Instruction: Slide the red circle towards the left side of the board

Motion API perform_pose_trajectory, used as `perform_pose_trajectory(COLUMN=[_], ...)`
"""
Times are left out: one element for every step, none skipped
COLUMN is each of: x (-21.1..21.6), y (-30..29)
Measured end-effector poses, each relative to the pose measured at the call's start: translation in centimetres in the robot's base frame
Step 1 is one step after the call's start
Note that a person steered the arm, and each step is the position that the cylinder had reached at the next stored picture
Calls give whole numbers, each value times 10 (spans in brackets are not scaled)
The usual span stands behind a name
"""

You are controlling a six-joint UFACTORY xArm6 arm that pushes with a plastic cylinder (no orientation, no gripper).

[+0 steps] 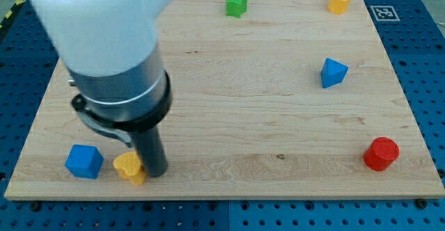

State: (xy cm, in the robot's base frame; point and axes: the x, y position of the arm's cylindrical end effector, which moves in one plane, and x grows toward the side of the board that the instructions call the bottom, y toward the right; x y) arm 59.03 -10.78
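There's no claw, only my tip (pixel 157 173), touching the yellow block (pixel 129 167) beside the blue cube (pixel 84 161). The red circle (pixel 381 154) sits far right on the table (pixel 229 85); crossing carelessly could drag the yellow block along.

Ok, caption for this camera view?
My tip beside the yellow block; the red circle sits untouched at the view's right.

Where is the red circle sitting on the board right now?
The red circle sits near the board's bottom corner at the view's right, below the blue block, far across from my tip beside the yellow block.
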Motion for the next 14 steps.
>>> perform_pose_trajectory(x=[0,-21,-75,-92,-92,-83,-43,-34,-29,-26,-26,-19,6,1], y=[-14,-8,47,126,225,323,407,414,389,346,309,312,319,311])
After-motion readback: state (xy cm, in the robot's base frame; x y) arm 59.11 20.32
